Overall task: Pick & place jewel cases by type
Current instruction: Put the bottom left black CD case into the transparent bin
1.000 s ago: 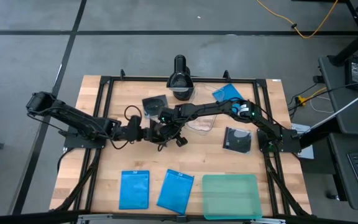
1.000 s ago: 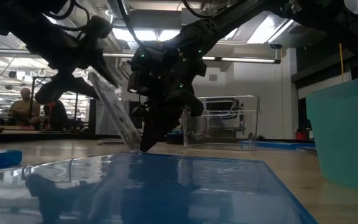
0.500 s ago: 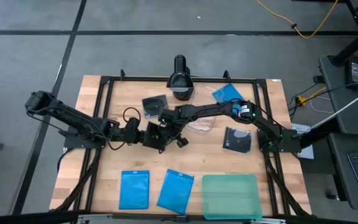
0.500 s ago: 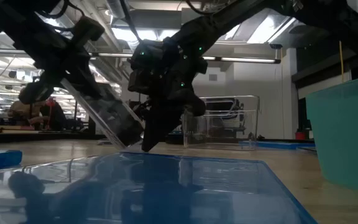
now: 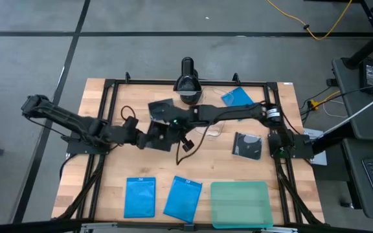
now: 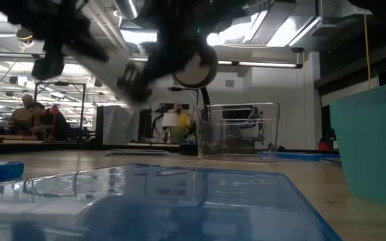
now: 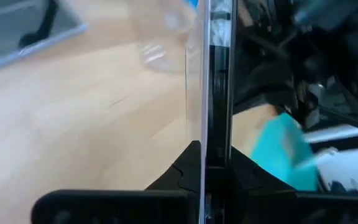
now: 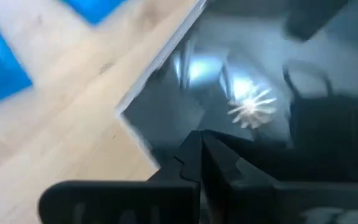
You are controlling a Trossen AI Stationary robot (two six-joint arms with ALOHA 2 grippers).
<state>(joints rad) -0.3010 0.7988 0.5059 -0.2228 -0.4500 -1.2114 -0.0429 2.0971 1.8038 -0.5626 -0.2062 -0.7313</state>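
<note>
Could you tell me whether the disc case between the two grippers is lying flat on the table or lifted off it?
Lifted. The disc case shows edge-on, clamped in the left gripper, and hangs tilted above the table in the low view.

Dark jointed arms [image 5: 76, 122] (looping black cables)

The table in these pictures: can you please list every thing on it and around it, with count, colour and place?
Blue cases: three; two at the near edge, one far right.
Black-and-clear disc cases: three; one far centre, one right, one held in the middle.
Teal tray: one, near right.
Clear tub: one, centre.
Black stand: one, far edge.
People: in the room behind.
Left gripper: shut on the middle disc case.
Right gripper: shut and empty.
</note>
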